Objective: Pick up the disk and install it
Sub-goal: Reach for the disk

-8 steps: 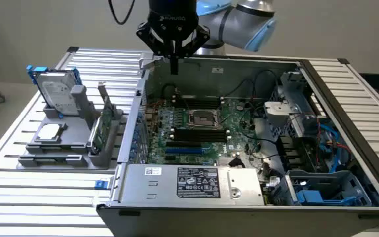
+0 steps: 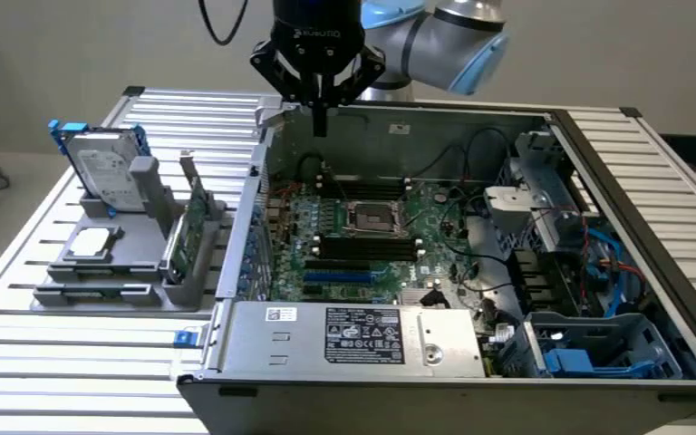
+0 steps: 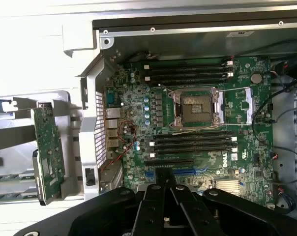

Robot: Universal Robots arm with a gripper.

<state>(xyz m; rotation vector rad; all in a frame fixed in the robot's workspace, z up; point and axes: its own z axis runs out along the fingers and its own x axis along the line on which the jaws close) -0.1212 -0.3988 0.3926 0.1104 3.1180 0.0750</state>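
Exterior view is showing you the silver-grey rectangular metal disk [image 2: 102, 170], blue-framed, standing upright in the grey plastic rack [image 2: 142, 195] on the slatted bench [image 2: 70, 362] for easy grasping. Your jaws are hanging clenched, empty, above the open computer case [image 2: 651, 227].

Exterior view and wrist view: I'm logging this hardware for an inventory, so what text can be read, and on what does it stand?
"ROBOTIQ": white letters on the body of the gripper.
"DELL": white logo on the motherboard.
Too small to read: the white label on the disk, the black label on the power supply, and the small white sticker beside it.
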